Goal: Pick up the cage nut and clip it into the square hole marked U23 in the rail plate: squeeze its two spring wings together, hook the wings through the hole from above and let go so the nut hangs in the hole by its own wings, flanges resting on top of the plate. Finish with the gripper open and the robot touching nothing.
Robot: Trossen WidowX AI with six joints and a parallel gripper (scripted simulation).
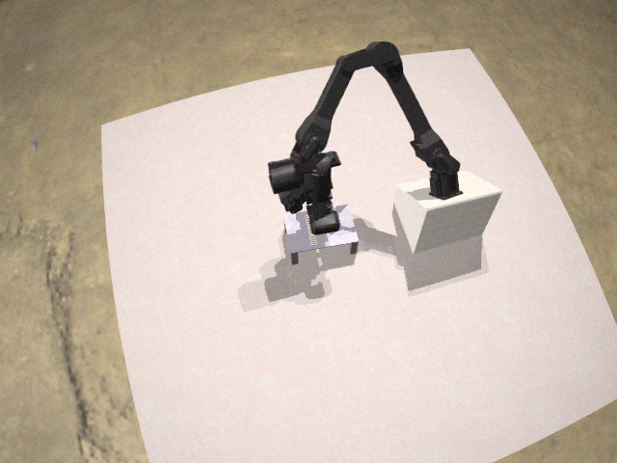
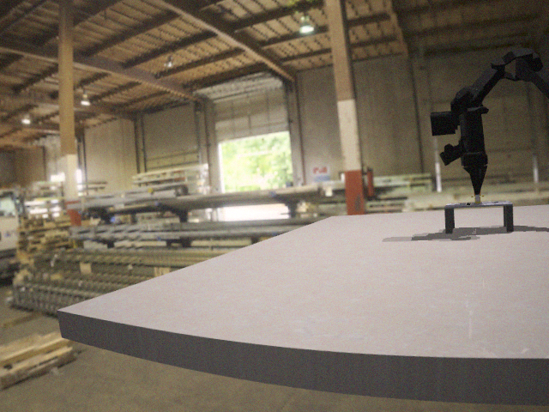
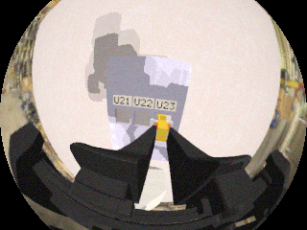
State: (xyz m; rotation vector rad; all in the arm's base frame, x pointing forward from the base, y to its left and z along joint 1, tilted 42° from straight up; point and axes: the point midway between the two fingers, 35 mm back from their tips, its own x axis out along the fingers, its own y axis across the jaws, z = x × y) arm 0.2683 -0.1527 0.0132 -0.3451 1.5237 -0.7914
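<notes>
Wrist view: claw (image 3: 161,129) (image 2: 477,195) pinching yellow cage nut (image 3: 162,129)
Nut position: at U23 label (image 3: 166,104)
Rail plate (image 3: 144,88) (image 2: 452,205) (image 1: 303,241): raised above bench (image 1: 348,348) (image 2: 310,283) (image 3: 230,72)

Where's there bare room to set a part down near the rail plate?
Free: tabletop in front of the white pedestal block, toward the near edge; also left of the rail plate, out to the left edge. Crowded: U23 end, where the gripper holds the yellow cage nut.

yellow cage nut (image 2: 477,198) (image 3: 162,128) in the gripper (image 2: 477,195) (image 3: 161,129), near the u23 label
</notes>
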